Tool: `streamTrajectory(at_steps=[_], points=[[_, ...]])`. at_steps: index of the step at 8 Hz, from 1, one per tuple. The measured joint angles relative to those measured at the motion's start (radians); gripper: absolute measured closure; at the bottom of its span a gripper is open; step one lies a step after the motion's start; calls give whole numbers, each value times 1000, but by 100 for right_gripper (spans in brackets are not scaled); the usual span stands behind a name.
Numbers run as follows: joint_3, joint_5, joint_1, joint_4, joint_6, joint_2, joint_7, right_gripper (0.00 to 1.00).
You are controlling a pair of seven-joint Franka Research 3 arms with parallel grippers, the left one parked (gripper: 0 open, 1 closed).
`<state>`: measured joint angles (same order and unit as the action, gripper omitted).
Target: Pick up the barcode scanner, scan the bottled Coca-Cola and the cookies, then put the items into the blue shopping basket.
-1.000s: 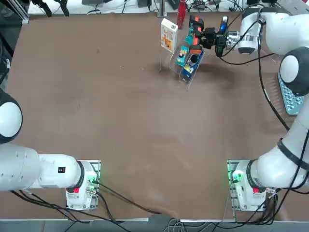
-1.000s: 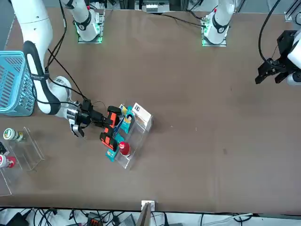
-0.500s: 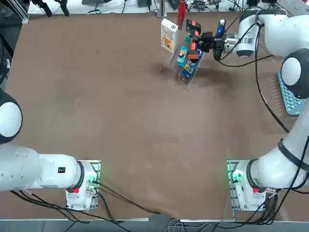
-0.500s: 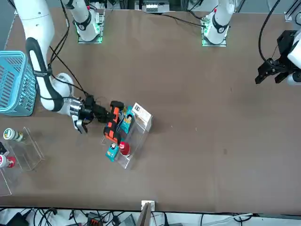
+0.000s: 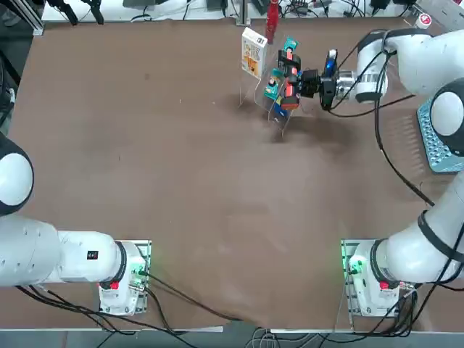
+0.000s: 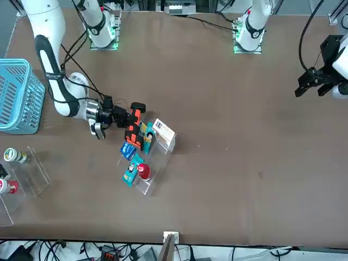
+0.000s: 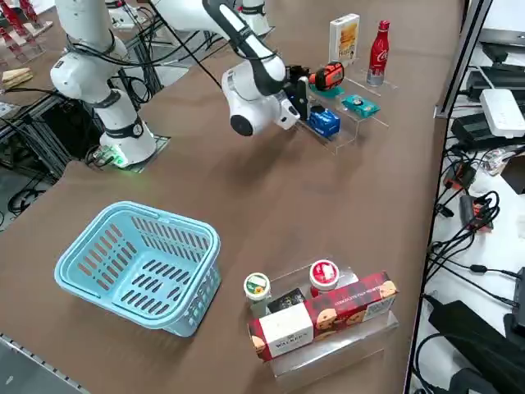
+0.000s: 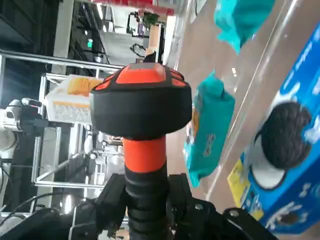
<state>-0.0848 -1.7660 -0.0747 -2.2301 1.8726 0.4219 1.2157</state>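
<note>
Up at the far edge of the table, the right arm reaches out nearly level, its right gripper (image 8: 147, 192) clamped on the shaft of the barcode scanner (image 6: 134, 124), held just over a clear rack (image 7: 358, 123). That rack holds one red cola bottle (image 7: 377, 53), one white-and-yellow cookie box (image 7: 344, 37), one dark blue packet (image 7: 325, 121) and two teal packets (image 7: 358, 104). One blue basket (image 7: 135, 263) sits well apart.

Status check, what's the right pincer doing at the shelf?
Right pincer shut on barcode scanner, beside the clear rack. Cookies and Coca-Cola unmoved on rack. Basket waiting.
</note>
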Motion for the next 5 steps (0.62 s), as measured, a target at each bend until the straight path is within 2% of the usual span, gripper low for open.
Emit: streamTrajectory(at_steps=[2, 5], points=[[-21, -77, -12, -65, 2, -22, 46, 57], [-30, -141, -27, -113, 2, -42, 73, 57]])
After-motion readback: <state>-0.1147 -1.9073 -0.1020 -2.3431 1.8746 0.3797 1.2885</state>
